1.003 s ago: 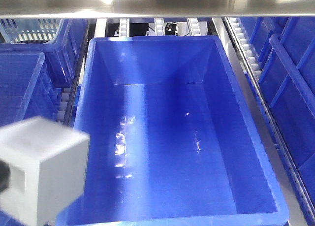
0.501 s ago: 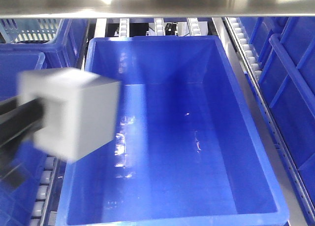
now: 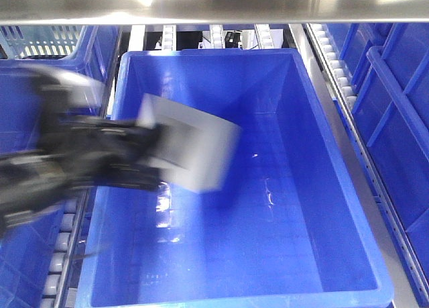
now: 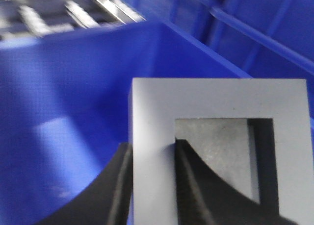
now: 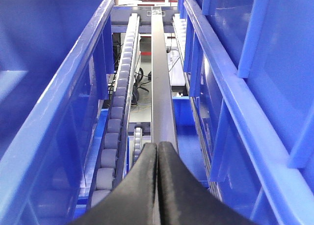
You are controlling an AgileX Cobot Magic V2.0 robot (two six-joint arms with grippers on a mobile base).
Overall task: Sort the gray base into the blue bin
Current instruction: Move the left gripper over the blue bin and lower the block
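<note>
The gray base (image 3: pixel 191 152) hangs tilted and blurred above the left half of the blue bin (image 3: pixel 338 207), inside its rim line. My left gripper (image 3: pixel 151 157) is shut on it from the left. In the left wrist view the gray base (image 4: pixel 216 100) shows its square pocket, and my left gripper (image 4: pixel 152 149) pinches the pocket's left wall, one finger outside the block and one inside the pocket. The blue bin's floor (image 4: pixel 54 137) lies below. My right gripper (image 5: pixel 157 145) is shut and empty, over the roller track beside the bin.
More blue totes stand at the left (image 3: pixel 27 113) and the right (image 3: pixel 402 120). A pale-blue lattice basket (image 3: pixel 40 39) sits at the far left back. Roller tracks (image 5: pixel 115 132) run between the totes. A steel shelf bar (image 3: pixel 214 3) crosses overhead.
My left arm has swung the gray base up from the lower left corner and rightward over the bin's rim, tilting it. The bin has not moved.
</note>
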